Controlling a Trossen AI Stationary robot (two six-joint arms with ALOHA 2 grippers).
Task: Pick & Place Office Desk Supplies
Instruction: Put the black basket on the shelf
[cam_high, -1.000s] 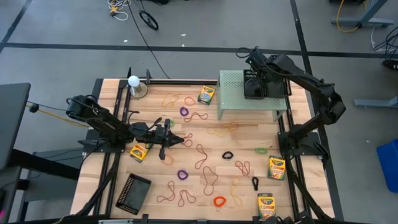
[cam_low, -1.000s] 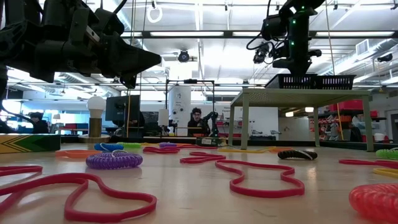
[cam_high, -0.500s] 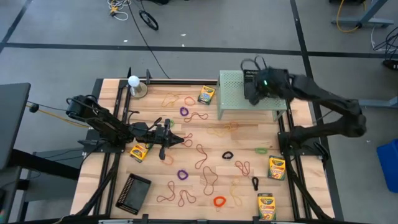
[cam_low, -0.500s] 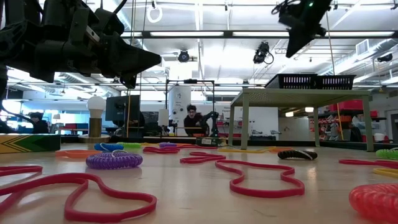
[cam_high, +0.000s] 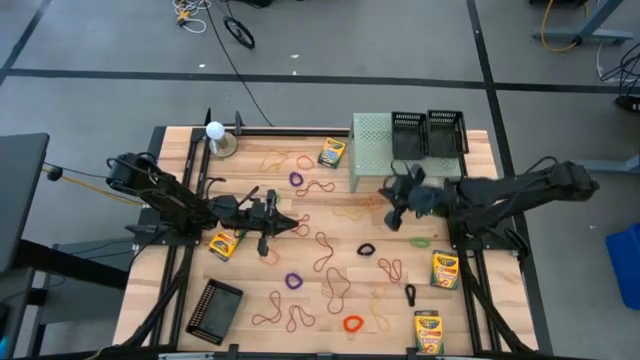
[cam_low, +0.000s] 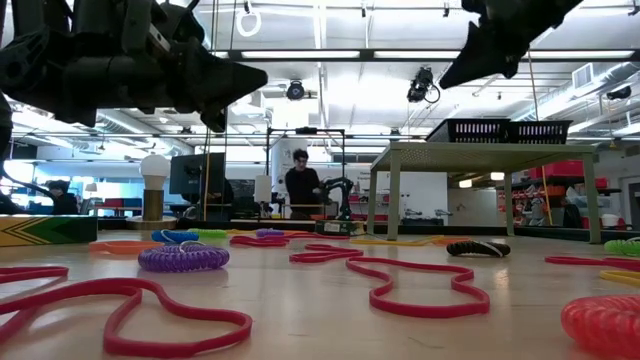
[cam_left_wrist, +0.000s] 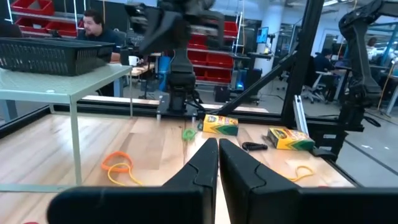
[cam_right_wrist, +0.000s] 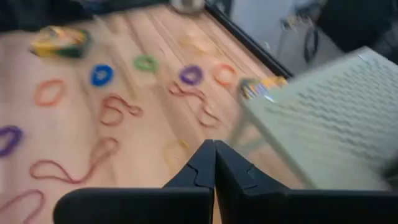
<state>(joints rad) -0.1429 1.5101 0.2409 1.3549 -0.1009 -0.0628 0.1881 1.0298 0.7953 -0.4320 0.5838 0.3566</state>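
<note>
The right gripper (cam_high: 393, 212) has left the stand (cam_high: 372, 150), swinging toward the table's 3 o'clock bands, fingers pressed together and empty; left gripper (cam_high: 288, 224) likewise closed, idle.

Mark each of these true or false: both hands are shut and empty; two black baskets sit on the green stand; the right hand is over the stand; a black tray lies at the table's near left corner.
1. Both hands, left hand and right hand, are shut and empty. True.
2. Two black baskets sit on the green stand. True.
3. The right hand is over the stand. False: it is in front of it, above the table.
4. A black tray lies at the near left corner. True.
</note>
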